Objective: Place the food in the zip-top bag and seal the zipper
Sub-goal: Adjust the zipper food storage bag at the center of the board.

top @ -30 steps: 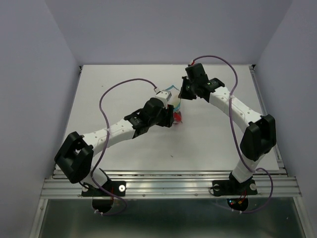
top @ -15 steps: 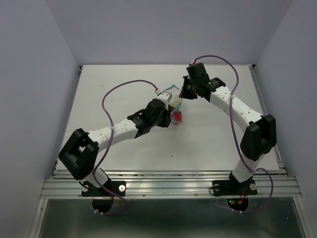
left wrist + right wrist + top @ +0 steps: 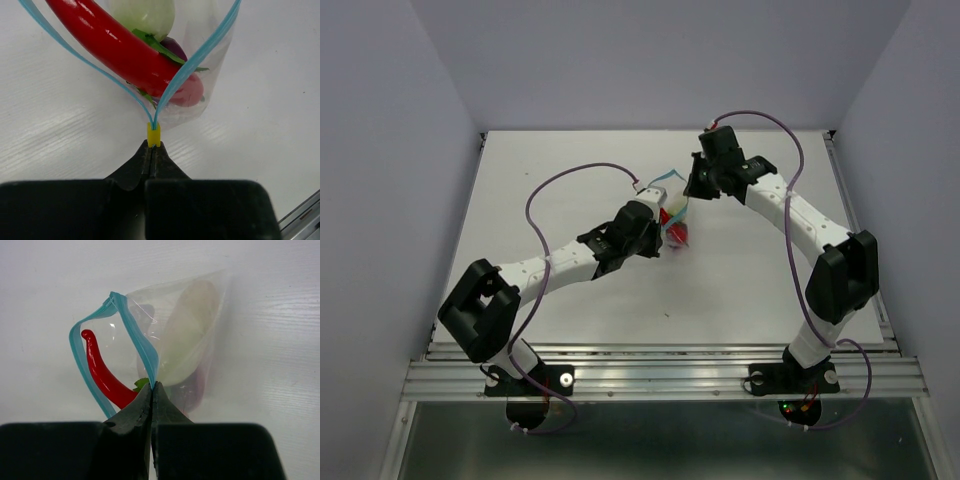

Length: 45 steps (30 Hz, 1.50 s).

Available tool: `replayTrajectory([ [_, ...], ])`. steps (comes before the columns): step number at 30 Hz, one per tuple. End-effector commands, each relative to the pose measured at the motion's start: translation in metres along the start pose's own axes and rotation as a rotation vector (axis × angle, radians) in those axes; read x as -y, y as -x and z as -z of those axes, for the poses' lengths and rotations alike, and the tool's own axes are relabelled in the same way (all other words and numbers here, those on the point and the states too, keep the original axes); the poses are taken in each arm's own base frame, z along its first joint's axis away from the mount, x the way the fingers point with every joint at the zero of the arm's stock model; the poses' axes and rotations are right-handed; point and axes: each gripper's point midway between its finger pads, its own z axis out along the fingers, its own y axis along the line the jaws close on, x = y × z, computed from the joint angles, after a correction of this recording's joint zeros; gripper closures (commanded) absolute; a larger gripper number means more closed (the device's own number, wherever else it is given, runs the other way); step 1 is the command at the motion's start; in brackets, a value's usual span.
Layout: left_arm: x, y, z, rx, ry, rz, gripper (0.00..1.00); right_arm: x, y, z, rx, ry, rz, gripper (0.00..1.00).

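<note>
on the left, the left fingers [image 3: 151, 150] are pressed together on the yellow slider [image 3: 153, 135] at one end of the zipper [image 3: 186, 67], whose two blue strips part from that point into an open v. the zip-top bag [image 3: 212, 70] hangs between the two arms just above the middle of the desk [image 3: 570, 290], and all the food sits inside it: the red chili [image 3: 110, 42] lies slanted across the mouth, the white radish [image 3: 142, 15] is beside it, and the purple ball [image 3: 175, 47] is tucked behind. on the right, the right fingers [image 3: 151, 390] are closed tight, pinching one strip of the zipper short of the far end where its strips meet again. the step in hand looks like the sealing. to do it well, the right side should probably hold its strip firm and keep the strips taut and in line, while the left draws the slider straight along the track toward it, without twisting, so the strips mate. the chili is the likely snag: it lies close under the opening and could catch between the strips. around the work, the purple cables [image 3: 535, 200] loop above each arm, well clear of the bag, and a metal rail [image 3: 670, 375] runs along the desk's near edge.
</note>
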Motion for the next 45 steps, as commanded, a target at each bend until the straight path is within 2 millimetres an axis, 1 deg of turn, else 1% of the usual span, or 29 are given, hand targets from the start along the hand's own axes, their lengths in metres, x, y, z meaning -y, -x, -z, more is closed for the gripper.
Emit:
replayTrajectory([
  [1,0.003,0.022,0.004,0.080,-0.005,-0.006,1.00,-0.004,0.011,0.006,0.027,0.018,-0.019,0.99],
  [4,-0.002,0.026,0.005,0.101,0.019,-0.028,1.00,-0.001,0.010,0.008,0.030,0.011,-0.019,0.99],
  [6,-0.003,0.035,0.012,0.137,0.025,-0.043,1.00,0.003,0.009,0.011,0.038,0.000,-0.017,0.99],
  [7,-0.006,0.038,0.014,0.158,0.034,-0.053,1.00,0.010,0.010,0.011,0.038,-0.013,-0.025,0.99],
  [10,0.000,0.057,0.031,0.231,0.001,-0.099,1.00,0.014,0.010,0.013,0.039,-0.015,-0.013,0.99],
  [13,0.007,0.066,0.040,0.262,-0.036,-0.163,1.00,0.016,0.009,0.015,0.038,-0.012,0.028,0.99],
  [17,0.018,0.086,0.051,0.337,-0.094,-0.335,1.00,0.029,0.018,0.023,0.067,-0.014,0.059,0.98],
  [19,0.028,0.090,0.053,0.339,-0.152,-0.420,1.00,0.029,0.018,0.026,0.069,0.013,0.078,0.93],
  [20,0.025,0.093,0.051,0.337,-0.137,-0.437,1.00,0.028,0.017,0.031,0.073,0.025,0.103,0.90],
  [21,0.026,0.106,0.053,0.351,-0.132,-0.476,1.00,0.032,0.020,0.033,0.080,0.022,0.108,0.90],
  [22,0.026,0.101,0.047,0.321,-0.155,-0.498,1.00,0.032,0.021,0.034,0.085,0.024,0.123,0.89],
  [23,0.026,0.104,0.044,0.315,-0.165,-0.509,1.00,0.032,0.023,0.039,0.096,0.026,0.149,0.88],
  [24,0.026,0.114,0.044,0.323,-0.180,-0.524,1.00,0.033,0.022,0.039,0.096,0.026,0.158,0.87],
  [25,0.030,0.114,0.041,0.313,-0.218,-0.560,1.00,0.037,0.025,0.041,0.103,0.023,0.166,0.84],
  [26,0.029,0.106,0.030,0.273,-0.231,-0.572,1.00,0.038,0.025,0.042,0.108,0.023,0.200,0.81],
  [27,0.029,0.107,0.026,0.261,-0.242,-0.590,1.00,0.039,0.026,0.043,0.112,0.024,0.215,0.75],
  [30,0.031,0.112,0.012,0.235,-0.267,-0.639,1.00,0.047,0.034,0.048,0.137,0.013,0.274,0.67],
  [31,0.033,0.111,0.007,0.221,-0.294,-0.674,1.00,0.040,0.032,0.052,0.130,0.056,0.303,0.60],
  [33,0.037,0.108,0.004,0.205,-0.347,-0.713,1.00,0.041,0.037,0.057,0.148,0.074,0.370,0.52],
  [34,0.044,0.109,0.005,0.207,-0.399,-0.731,1.00,0.036,0.038,0.060,0.156,0.105,0.407,0.42],
  [37,0.034,0.102,-0.005,0.165,-0.454,-0.737,1.00,0.027,0.040,0.079,0.200,0.178,0.598,0.26],
  [38,0.037,0.098,-0.007,0.156,-0.482,-0.741,1.00,0.023,0.046,0.086,0.231,0.193,0.656,0.23],
  [39,0.030,0.100,-0.009,0.149,-0.484,-0.733,1.00,0.028,0.049,0.089,0.263,0.191,0.763,0.17],
  [40,0.030,0.098,-0.013,0.134,-0.517,-0.725,1.00,0.011,0.049,0.096,0.309,0.289,0.856,0.15],
  [41,0.029,0.098,-0.015,0.126,-0.530,-0.722,1.00,0.004,0.044,0.101,0.322,0.346,0.947,0.12],
  [42,0.029,0.104,-0.014,0.126,-0.552,-0.728,1.00,0.002,0.038,0.107,0.350,0.384,1.095,0.07],
  [43,0.025,0.097,-0.020,0.093,-0.559,-0.718,1.00,0.003,0.035,0.109,0.359,0.391,1.155,0.05],
  [44,0.025,0.097,-0.022,0.088,-0.566,-0.720,1.00,0.007,0.035,0.110,0.369,0.383,1.204,0.03],
  [45,0.026,0.097,-0.023,0.085,-0.576,-0.722,1.00,0.008,0.035,0.114,0.399,0.379,1.313,0.00],
])
